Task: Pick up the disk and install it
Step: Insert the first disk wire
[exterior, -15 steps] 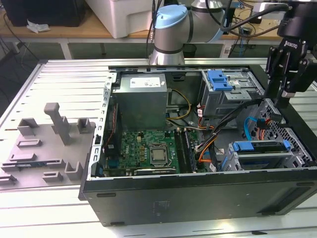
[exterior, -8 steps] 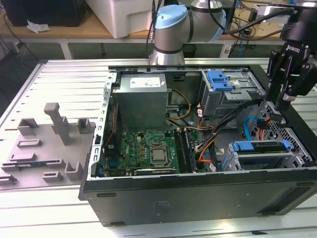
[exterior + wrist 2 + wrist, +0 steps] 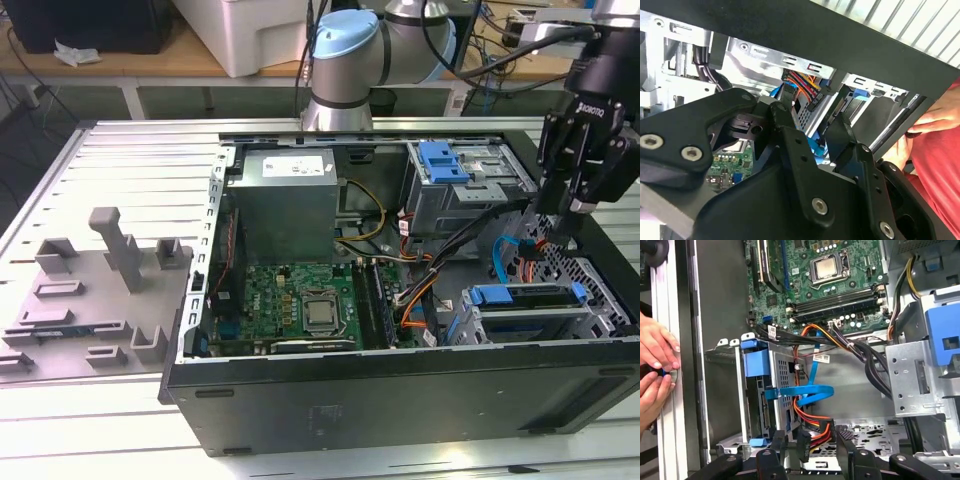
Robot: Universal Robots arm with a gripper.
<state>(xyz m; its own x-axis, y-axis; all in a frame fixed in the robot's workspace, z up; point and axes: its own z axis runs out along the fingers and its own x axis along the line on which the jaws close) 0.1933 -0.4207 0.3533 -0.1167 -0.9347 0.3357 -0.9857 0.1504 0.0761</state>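
The disk (image 3: 530, 297) sits on edge in the lower drive bay at the case's corner on the exterior view's right, with its blue carrier tab (image 3: 497, 295) showing at the end. In the first wrist view the disk (image 3: 761, 407) stands inside the grey bay, with the blue carrier (image 3: 756, 357) on top. My gripper (image 3: 562, 232) hangs just above and behind that bay, over the cable bundle. Its fingers (image 3: 777, 446) stand apart and open, and a black connector with red and orange wires (image 3: 805, 440) lies between them, not clamped. In the second wrist view my gripper (image 3: 810, 125) points down into the case.
A person's hands (image 3: 655, 365) handle a small thing outside the case, by the table's edge, and a red sleeve (image 3: 940, 165) shows. A blue data cable (image 3: 807, 390) loops off the bay. The blue-handled cage (image 3: 450, 165), power supply (image 3: 290, 195), motherboard (image 3: 305, 300) and grey fixture blocks (image 3: 110, 260) surround it.
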